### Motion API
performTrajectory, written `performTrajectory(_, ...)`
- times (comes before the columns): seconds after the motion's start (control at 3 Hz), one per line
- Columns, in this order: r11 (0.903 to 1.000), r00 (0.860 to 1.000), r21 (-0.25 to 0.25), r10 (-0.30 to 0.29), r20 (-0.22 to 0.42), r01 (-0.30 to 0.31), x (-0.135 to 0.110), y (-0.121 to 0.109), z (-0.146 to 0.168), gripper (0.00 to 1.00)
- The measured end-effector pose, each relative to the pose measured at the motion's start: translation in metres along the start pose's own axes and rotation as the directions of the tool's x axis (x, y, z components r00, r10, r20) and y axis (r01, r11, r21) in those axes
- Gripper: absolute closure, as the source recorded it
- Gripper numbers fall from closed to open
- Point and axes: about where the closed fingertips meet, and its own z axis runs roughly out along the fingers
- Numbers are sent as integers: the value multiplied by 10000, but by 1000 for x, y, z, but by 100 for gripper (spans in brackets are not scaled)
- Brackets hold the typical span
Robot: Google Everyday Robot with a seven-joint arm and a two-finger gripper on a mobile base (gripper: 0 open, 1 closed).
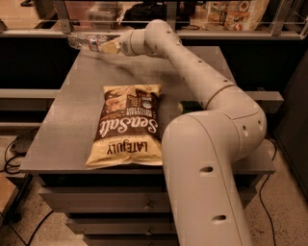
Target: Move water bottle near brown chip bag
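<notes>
The brown chip bag (127, 126) lies flat on the grey table (67, 120), near its front edge, with "Sea Salt" and "LATE JULY" printed on it. The water bottle (86, 41) is a clear crinkled bottle held on its side at the table's far left corner. My gripper (109, 46) is shut on the bottle's right end, at the end of the arm reaching across the table from the right.
A green object (190, 105) shows partly behind my arm at the table's right side. A shelf rail with packaged goods (233, 13) runs behind the table. Cables (14, 153) lie on the floor at left. Drawers sit under the tabletop.
</notes>
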Motion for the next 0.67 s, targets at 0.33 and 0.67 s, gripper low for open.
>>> performTrajectory(0.33, 9994, 9994, -340, 20, 343, -8, -20, 12, -23, 100)
performTrajectory(0.67, 9951, 9979, -978, 237, 601, -177, -32, 30, -53, 100)
